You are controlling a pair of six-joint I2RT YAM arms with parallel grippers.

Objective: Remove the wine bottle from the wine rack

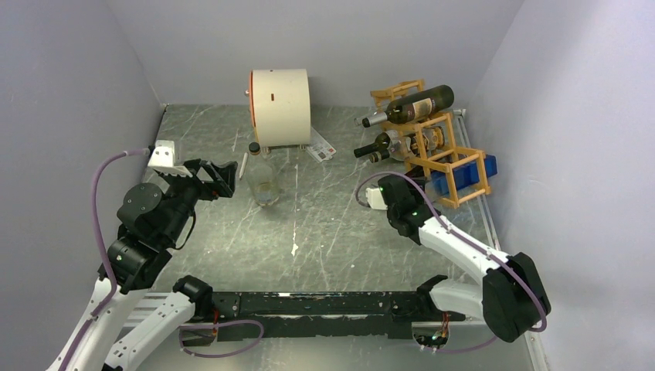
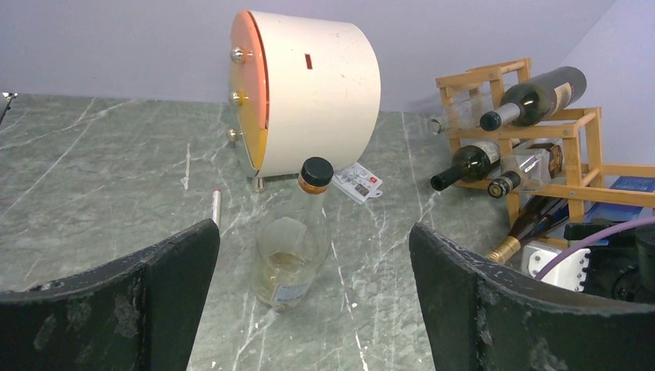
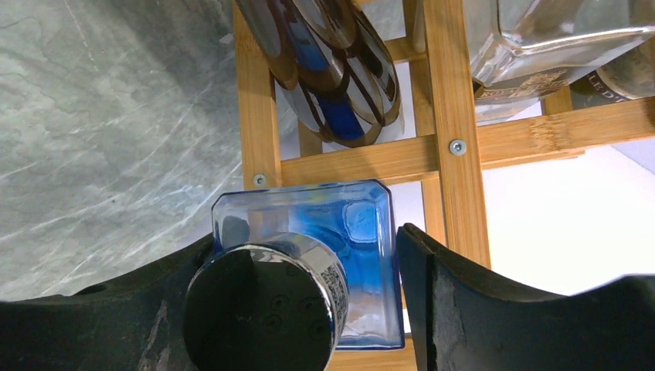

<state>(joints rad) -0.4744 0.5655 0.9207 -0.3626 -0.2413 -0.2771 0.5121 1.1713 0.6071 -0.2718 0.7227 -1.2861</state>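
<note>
Where the wine rack is set: the wine rack (image 1: 466, 157) is seen at the far right of the table (image 1: 332, 232), close beside the right wall, its stepped tiers rising toward the back.
Blue bottle: the blue bottle (image 3: 363, 224), square and of glass, is lodged on its side in the lowest, nearest cell of the wine rack, with its dark round cap pointed out of the rack toward the right arm.
Right hand: the right hand (image 3: 305, 239) is placed around the blue bottle at the front of the wine rack. One finger is laid against the cap side and the other is seen right at the bottle's opposite edge; whether the bottle is clamped cannot be told.
Other bottles: a dark bottle (image 1: 421, 103) with a pale label is laid across the top tier of the wine rack, and further bottles (image 1: 390, 144) are held in the tier below it, necks pointing away from the wall.
Clear bottle: a clear bottle (image 1: 265, 182) with a black cap is stood upright well to the left of the wine rack, a little pale liquid at its bottom.
White drum: a white drum (image 1: 282, 104) with an orange face is laid on its side left of the wine rack, just behind the clear bottle.
Left hand: the left hand (image 2: 313, 232) is held farthest from the wine rack, beyond the clear bottle, its fingers spread wide with nothing gripped.
</note>
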